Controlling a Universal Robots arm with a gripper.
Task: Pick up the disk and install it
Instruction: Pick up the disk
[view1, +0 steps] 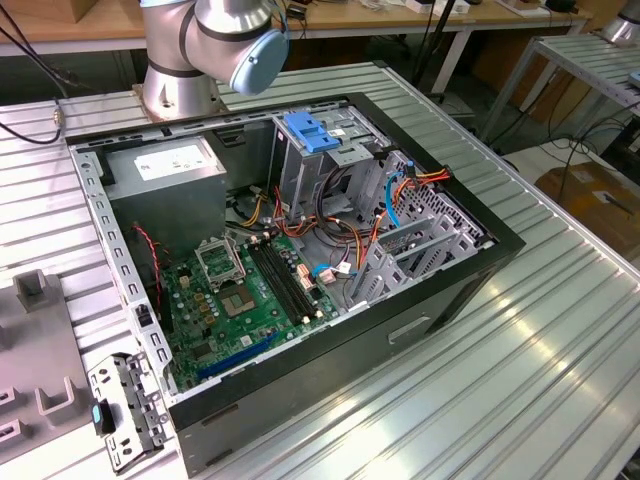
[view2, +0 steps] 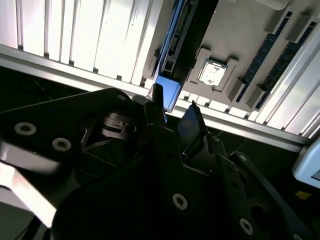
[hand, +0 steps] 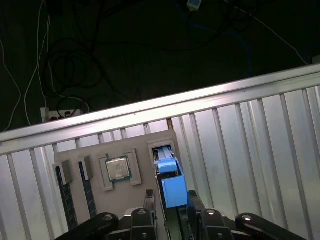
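We are looking down on the ribbed aluminium table (hand: 240, 130), where a flat grey plastic tray (hand: 140, 142) is holding the disk (hand: 170, 187), a slab standing on edge in a bright blue plastic rail. It is sitting in the gap between our black fingers (hand: 194, 202), with its long axis running straight away from them. The fingers are standing apart, one on each side of it.

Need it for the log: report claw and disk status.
Claw open, straddling the disk. Disk seated in grey tray slot, not lifted. Nothing in the way.
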